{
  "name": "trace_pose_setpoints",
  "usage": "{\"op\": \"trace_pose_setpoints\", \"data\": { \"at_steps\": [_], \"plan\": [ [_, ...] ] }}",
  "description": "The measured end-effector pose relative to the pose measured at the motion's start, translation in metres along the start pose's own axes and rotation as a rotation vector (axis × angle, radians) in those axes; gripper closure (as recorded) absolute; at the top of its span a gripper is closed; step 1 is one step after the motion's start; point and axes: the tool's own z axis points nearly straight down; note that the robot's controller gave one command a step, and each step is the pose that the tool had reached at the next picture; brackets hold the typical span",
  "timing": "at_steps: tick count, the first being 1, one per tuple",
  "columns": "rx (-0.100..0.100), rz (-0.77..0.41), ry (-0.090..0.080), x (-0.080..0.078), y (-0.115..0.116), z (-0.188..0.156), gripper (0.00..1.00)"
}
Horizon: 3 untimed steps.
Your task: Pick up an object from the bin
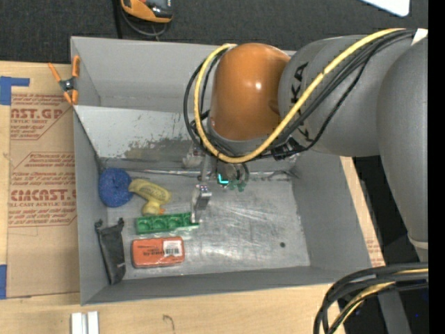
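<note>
Camera view looked down into the grey bin [257, 239], with the arm [361, 103] coming in from the right. Its orange cover [250, 96] hung above the middle of the bin's far half, with yellow and black cables [196, 103] looped round it. Below the cover the pincer [200, 206] reached down toward the floor left of centre, its tip just at the right end of a green strip [164, 223]. Whether it touched the strip could not be told, nor how far the pincer was open or whether it had hold of anything. The strip, flat and studded with round bumps, lay crosswise on the floor in the left half of the bin, toward the near wall. Just nearer than it, and close beside it, lay an orange pack [158, 251] with a pale label, also flat and crosswise. A black bar [111, 250] leaned along the left wall beside the pack. Farther back, a yellow piece [150, 193], bent and lumpy, lay just beyond the strip. A blue ball [114, 187] of rough stuff sat against the yellow piece's left side, near the left wall. All five things lay in the left half of the floor, well apart from the right wall.
</note>
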Motion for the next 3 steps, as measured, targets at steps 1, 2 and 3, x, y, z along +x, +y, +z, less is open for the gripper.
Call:
{"op": "trace_pose_setpoints", "data": {
  "at_steps": [1,2,3],
  "plan": [
    [-0.001,0.001,-0.007,-0.002,0.000,-0.004,0.00],
    [0.000,-0.060,-0.014,-0.003,0.002,0.033,0.00],
    [-0.001,0.105,-0.004,0.013,0.006,0.105,1.00]
  ]
}}
